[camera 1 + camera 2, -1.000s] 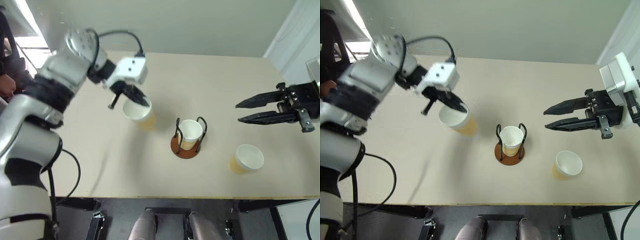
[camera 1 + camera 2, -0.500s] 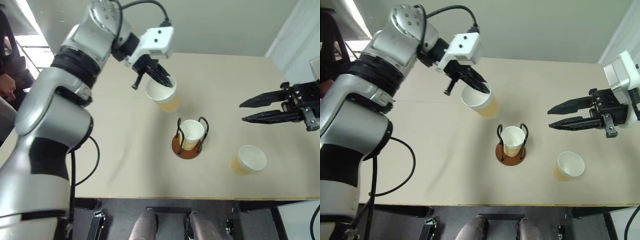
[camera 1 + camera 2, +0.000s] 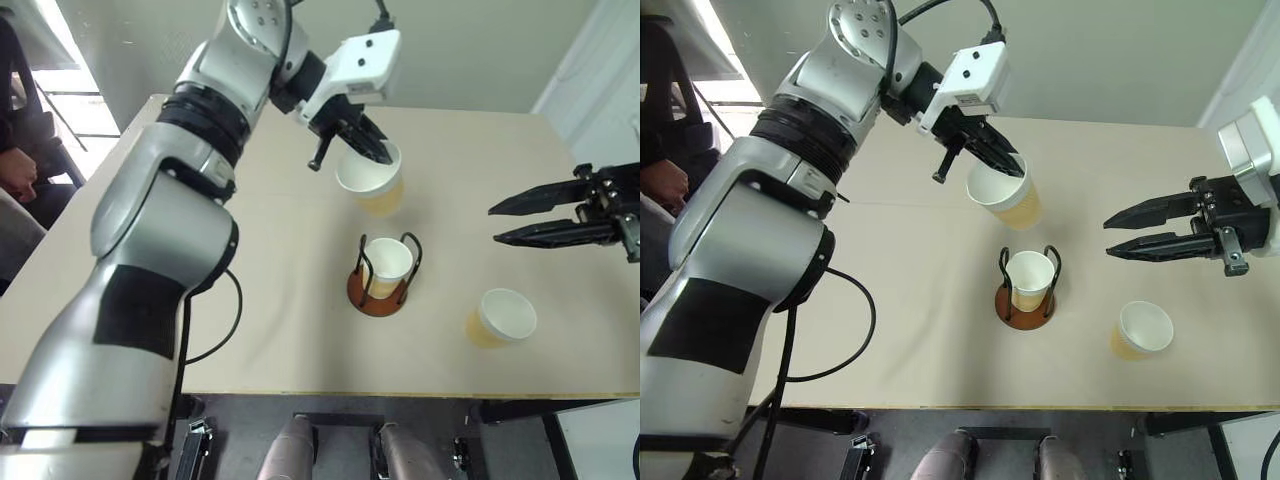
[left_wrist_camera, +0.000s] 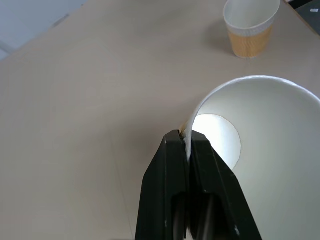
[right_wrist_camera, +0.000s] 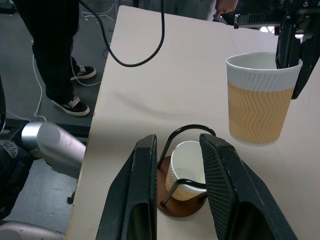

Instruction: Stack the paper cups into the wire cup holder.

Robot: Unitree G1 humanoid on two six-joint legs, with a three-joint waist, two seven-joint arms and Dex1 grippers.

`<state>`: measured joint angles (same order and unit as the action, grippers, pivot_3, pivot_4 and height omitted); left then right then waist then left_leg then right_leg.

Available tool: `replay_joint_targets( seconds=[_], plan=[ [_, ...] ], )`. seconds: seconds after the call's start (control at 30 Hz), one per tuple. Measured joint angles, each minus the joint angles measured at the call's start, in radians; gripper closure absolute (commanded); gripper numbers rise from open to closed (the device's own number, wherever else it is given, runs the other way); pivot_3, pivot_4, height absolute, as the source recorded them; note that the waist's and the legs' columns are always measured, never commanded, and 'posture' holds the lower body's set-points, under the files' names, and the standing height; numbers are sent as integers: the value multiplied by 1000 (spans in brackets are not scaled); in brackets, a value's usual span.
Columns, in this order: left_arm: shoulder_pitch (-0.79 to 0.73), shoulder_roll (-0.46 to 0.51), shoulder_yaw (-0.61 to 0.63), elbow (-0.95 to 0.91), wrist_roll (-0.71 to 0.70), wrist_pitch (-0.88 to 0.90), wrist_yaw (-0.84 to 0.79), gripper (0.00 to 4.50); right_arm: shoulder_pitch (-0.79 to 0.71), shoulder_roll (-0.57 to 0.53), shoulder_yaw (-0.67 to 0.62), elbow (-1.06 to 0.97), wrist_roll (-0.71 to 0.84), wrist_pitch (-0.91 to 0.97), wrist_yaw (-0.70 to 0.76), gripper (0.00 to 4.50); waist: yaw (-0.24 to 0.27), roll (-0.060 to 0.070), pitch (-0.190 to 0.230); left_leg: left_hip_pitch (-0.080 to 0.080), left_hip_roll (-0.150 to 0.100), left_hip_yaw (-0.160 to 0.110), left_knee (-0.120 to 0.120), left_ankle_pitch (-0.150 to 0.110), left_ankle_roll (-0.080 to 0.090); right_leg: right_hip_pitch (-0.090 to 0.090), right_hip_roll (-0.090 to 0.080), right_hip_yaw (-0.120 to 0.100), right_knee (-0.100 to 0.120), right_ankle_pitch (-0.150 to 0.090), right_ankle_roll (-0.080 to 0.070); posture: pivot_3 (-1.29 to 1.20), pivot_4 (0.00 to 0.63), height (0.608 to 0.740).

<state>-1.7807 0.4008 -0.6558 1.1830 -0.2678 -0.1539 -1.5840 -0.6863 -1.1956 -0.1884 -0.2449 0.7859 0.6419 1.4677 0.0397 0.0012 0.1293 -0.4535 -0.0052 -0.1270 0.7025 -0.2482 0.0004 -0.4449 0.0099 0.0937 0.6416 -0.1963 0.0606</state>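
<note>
**Paper cup held aloft beside the wire cup holder**

Head views: a paper cup [image 3: 370, 180] is pinched by its rim in the closed left gripper [image 3: 372, 152], above the table [image 3: 250, 260] and just beyond the wire cup holder [image 3: 382, 285], in which a second cup [image 3: 387, 264] is seated. A third cup [image 3: 502, 317] stands right of the holder. The right gripper [image 3: 515, 221] is seen partly open, empty.

Left wrist view: the rim is clamped between black fingers [image 4: 172, 175].

Right wrist view: the holder is framed between parted fingers [image 5: 137, 190].
</note>
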Motion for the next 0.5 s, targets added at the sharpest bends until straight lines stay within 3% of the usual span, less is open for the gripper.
replay_joint_targets(
  seconds=[0.5],
  plan=[
    [79,-28,-128,-130,-84,30,0,4455,3,-3,-16,-10,16,11,-15,3210,5,0,0,1,-1,9,6,-1,6,0,0,16,0,5,9,0,150,740]
  ],
)
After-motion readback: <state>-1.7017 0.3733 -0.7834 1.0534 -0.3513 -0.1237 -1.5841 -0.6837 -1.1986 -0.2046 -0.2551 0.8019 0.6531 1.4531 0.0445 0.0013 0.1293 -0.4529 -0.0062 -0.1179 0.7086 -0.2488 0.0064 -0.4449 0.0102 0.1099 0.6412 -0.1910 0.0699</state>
